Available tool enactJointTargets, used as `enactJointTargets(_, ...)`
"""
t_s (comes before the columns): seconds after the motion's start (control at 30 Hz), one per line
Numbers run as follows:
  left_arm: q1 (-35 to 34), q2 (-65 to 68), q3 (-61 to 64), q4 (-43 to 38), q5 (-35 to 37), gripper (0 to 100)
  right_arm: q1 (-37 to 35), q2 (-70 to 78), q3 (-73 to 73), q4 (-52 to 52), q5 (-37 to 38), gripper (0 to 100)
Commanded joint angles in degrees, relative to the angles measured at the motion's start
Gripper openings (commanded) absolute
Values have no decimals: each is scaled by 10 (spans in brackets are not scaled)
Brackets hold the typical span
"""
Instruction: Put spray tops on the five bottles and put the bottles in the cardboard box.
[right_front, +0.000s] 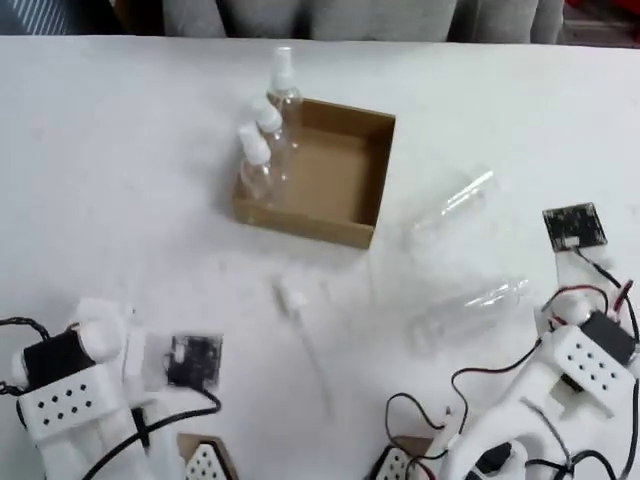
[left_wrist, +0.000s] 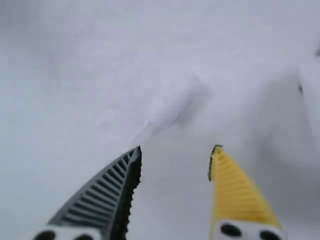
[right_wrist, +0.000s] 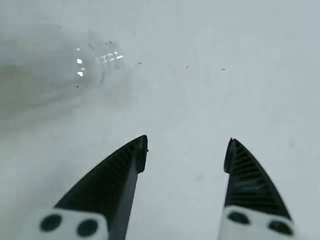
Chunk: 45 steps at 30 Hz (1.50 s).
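Note:
The cardboard box sits mid-table. Three clear bottles with white spray tops stand along its left wall. Two more clear bottles lie uncapped on the table to the right, one near the box and one closer to the front. A loose spray top with its thin tube lies in front of the box. My left gripper is open at the left of the table, well away from that spray top. My right gripper is open over bare table, with a lying bottle ahead of it.
The left arm is at the front left corner and the right arm at the front right, with cables trailing along the front edge. The white table is bare to the left of the box.

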Motion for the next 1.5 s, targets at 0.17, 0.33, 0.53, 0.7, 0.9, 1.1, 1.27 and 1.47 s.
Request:
enactJointTargets(0.17,4,-7,-22,-65,-7,222,57,-10,55,-124,17,211)
enactJointTargets(0.33,4,-7,40,-167,14,222,63,-10,67,-125,17,211)
enactJointTargets(0.53,2,-7,75,-229,15,222,62,-10,68,-125,17,211)
enactJointTargets(0.7,1,-6,74,-267,15,222,62,-10,69,-125,17,211)
enactJointTargets(0.9,2,33,40,-268,52,222,51,-15,80,-125,17,211)
enactJointTargets(1.1,1,182,-77,-187,86,222,49,-11,-3,-121,17,211)
enactJointTargets(1.27,1,286,-156,-160,47,222,33,-10,-30,-125,18,212)
enactJointTargets(1.47,58,344,-162,-130,32,222,23,-10,-26,-124,76,212)
